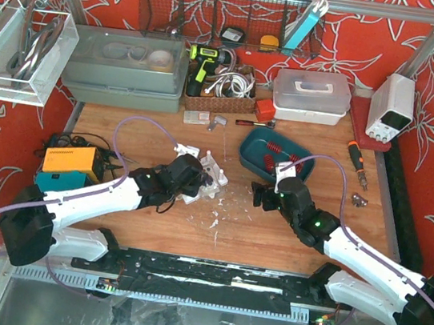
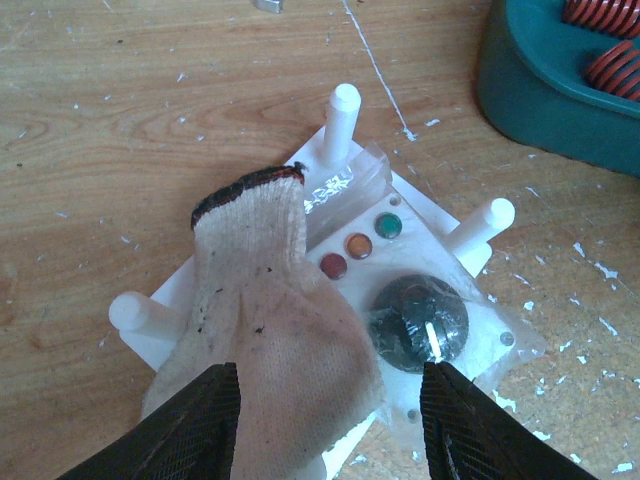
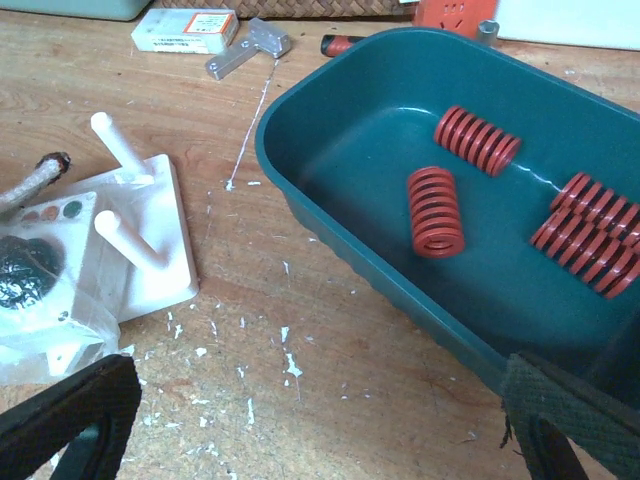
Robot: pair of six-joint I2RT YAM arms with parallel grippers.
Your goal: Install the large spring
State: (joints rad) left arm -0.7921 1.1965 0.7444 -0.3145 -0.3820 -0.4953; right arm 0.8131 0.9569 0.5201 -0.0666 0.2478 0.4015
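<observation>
Several red coil springs lie in a teal tray (image 3: 300, 190), among them a short one (image 3: 437, 212) and longer ones at the right (image 3: 590, 240). The tray also shows in the top view (image 1: 253, 147). A white peg plate (image 2: 440, 215) with upright white pegs (image 2: 341, 112) lies left of the tray and also shows in the right wrist view (image 3: 150, 250). A dirty white glove (image 2: 270, 310) covers part of it. My left gripper (image 2: 330, 420) is open, straddling the glove and a black knob (image 2: 420, 318). My right gripper (image 3: 320, 420) is open and empty over bare wood, just before the tray's near rim.
A small white box (image 3: 184, 30) and a metal bracket (image 3: 248, 48) lie behind the plate. Grey and white bins (image 1: 125, 69), a basket of tools and a power supply (image 1: 391, 106) line the back. A screwdriver (image 1: 356, 159) lies right of the tray. An orange box (image 1: 72, 160) sits at the left.
</observation>
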